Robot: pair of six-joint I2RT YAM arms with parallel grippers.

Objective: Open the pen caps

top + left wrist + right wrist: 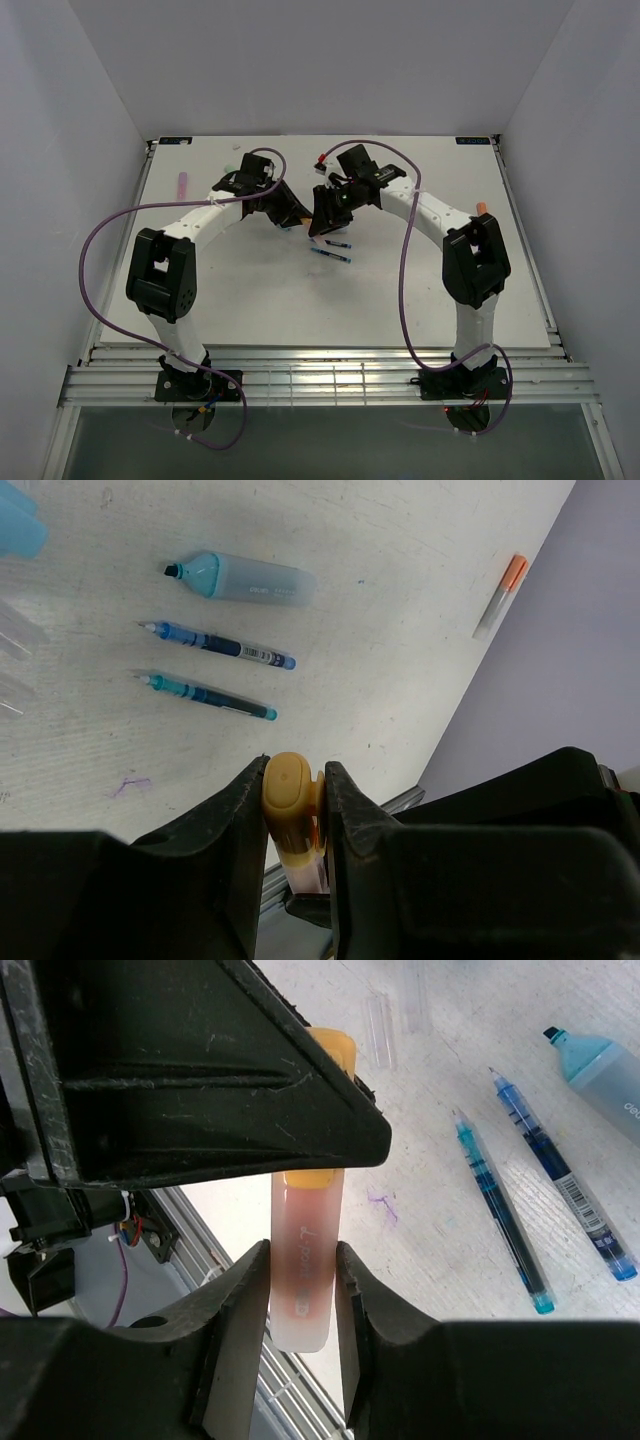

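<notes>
An orange highlighter pen (303,1290) hangs in the air between both grippers, over the middle of the table (400,300). My left gripper (295,770) is shut on its orange pen cap (288,788), one finger on each side. My right gripper (302,1255) is shut on the pale, pinkish body, and the left gripper's finger (200,1070) hides most of the cap in the right wrist view. In the top view the two grippers (285,210) (322,210) meet nose to nose.
On the table lie a light-blue highlighter (240,578) with its tip bare, two thin blue pens (215,645) (205,693) with bare tips, and clear caps (380,1030). An orange-capped pen (505,590) lies near the right edge, a pink pen (182,185) at far left.
</notes>
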